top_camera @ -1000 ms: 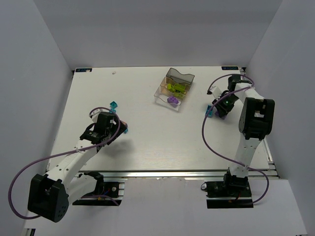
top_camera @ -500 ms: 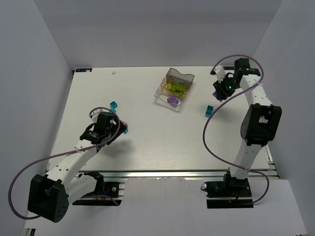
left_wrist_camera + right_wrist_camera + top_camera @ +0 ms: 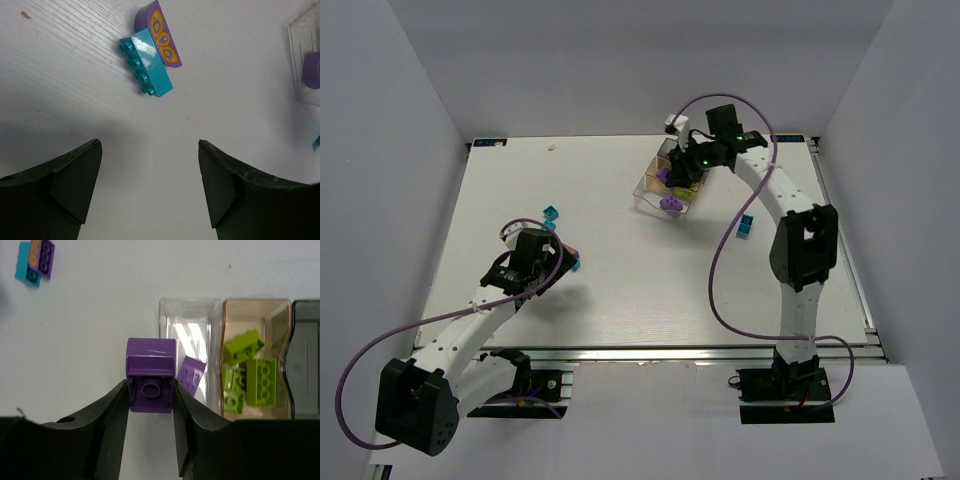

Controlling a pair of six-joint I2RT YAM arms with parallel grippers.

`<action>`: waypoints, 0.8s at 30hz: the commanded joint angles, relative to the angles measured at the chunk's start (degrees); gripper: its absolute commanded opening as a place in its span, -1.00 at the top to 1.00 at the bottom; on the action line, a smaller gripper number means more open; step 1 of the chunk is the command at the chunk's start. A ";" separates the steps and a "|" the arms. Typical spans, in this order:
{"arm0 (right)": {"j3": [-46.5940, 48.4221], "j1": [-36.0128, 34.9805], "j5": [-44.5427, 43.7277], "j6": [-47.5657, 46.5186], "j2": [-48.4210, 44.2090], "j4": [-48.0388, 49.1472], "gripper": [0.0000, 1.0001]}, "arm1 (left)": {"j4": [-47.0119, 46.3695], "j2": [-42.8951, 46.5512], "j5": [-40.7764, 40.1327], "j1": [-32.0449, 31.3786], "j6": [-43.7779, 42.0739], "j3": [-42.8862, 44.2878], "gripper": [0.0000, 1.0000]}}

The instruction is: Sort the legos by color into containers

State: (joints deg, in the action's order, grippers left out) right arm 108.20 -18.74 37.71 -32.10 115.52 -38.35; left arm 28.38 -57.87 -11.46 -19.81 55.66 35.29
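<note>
Right gripper (image 3: pixel 150 390) half closed on a square purple plastic lego brick (image 3: pixel 151 371), carrying it beside the clear three-compartment plastic tray (image 3: pixel 190 302); next needs centring over the end compartment with the small purple brick (image 3: pixel 191 374), then release

The tray (image 3: pixel 221 325) sits on the table (image 3: pixel 650 290) toward the far side, right of the middle. The right gripper (image 3: pixel 150 390) hangs above it with a raised brick (image 3: pixel 151 365) between its fingers. In the tray, a lone brick (image 3: pixel 191 374) lies in the near end compartment and three bricks (image 3: pixel 260 382) in the middle one. A stray brick (image 3: pixel 747 226) lies right of the tray. On the left half, a pair of bricks (image 3: pixel 150 65) lies pressed together just ahead of the left gripper (image 3: pixel 149 150), and a side brick (image 3: pixel 576 265) lies close at its right.
</note>
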 commanded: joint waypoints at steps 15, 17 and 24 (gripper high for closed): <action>9.22 -5.51 -9.41 10.48 14.46 14.09 0.19 | 2.03 2.67 -1.11 0.39 1.21 0.31 -0.74; 9.04 -5.60 -9.76 10.21 14.82 14.09 0.01 | 1.42 1.36 -0.84 0.39 1.03 0.66 -0.74; 8.96 -5.60 -9.59 8.99 13.95 13.04 -0.34 | -0.78 -4.78 -0.58 0.39 -0.90 3.38 -0.74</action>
State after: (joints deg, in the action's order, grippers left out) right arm 114.63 -24.36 28.25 -22.02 130.45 -26.44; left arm 29.61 -60.38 -11.75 -19.81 55.99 35.68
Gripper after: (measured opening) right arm 0.663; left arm 0.870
